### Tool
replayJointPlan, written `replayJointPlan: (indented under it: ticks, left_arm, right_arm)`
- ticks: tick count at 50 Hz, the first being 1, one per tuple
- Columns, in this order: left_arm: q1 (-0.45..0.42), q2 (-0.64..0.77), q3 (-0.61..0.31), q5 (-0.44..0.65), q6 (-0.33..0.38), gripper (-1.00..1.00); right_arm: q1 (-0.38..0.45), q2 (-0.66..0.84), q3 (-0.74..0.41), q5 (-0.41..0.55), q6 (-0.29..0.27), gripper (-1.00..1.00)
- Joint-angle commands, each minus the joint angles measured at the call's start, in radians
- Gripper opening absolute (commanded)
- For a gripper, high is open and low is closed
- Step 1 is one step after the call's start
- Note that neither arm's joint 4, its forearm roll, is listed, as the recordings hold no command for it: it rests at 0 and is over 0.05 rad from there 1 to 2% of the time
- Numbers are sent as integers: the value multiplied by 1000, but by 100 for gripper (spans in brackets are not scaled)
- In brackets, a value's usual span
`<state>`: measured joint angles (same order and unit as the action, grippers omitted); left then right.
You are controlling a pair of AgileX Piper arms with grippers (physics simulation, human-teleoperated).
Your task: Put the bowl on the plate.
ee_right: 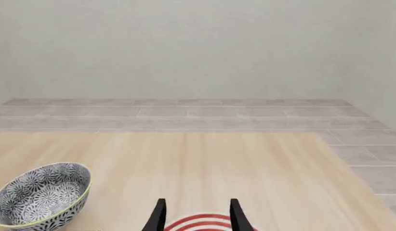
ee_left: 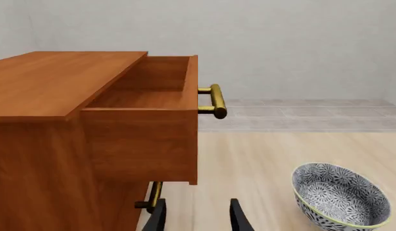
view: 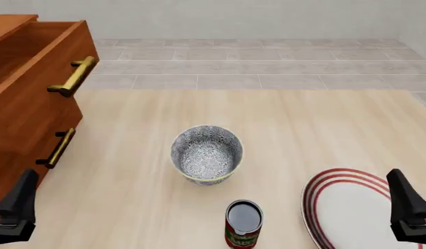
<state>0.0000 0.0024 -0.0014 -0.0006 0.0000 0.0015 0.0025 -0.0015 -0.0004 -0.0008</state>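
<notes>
The bowl (view: 207, 154), blue-grey floral with a pale rim, stands upright and empty on the wooden table's middle; it also shows in the left wrist view (ee_left: 339, 196) and the right wrist view (ee_right: 41, 195). The plate (view: 351, 212), white with red rings, lies at the near right, partly cut off by the frame edge. My right gripper (view: 405, 205) hovers open over the plate's near right part, and the plate's red rim (ee_right: 198, 221) shows between its fingers. My left gripper (view: 18, 205) is open at the near left, beside the cabinet and apart from the bowl.
A wooden cabinet (view: 26, 98) with brass handles stands at the left, its top drawer (ee_left: 146, 101) pulled out. A small red-and-green can (view: 243, 224) stands upright just in front of the bowl, between bowl and plate. Grey tiled floor lies beyond the table's far edge.
</notes>
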Motion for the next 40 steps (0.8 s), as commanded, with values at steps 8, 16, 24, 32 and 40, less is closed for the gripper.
replayJointPlan:
  ticks: [8, 16, 24, 32, 40]
  left_arm:
    - [0, 5, -3, -1, 0, 100]
    - [0, 5, -3, -1, 0, 100]
    - [0, 5, -3, -1, 0, 100]
    - [0, 5, -3, -1, 0, 100]
    - [0, 5, -3, -1, 0, 100]
  right_arm:
    - [42, 6, -3, 6, -14, 100]
    - [95, 209, 1, -143, -22, 100]
    - [113, 341, -20, -261, -27, 100]
    - [149, 514, -204, -266, -8, 100]
    - [248, 611, -309, -253, -35, 100]
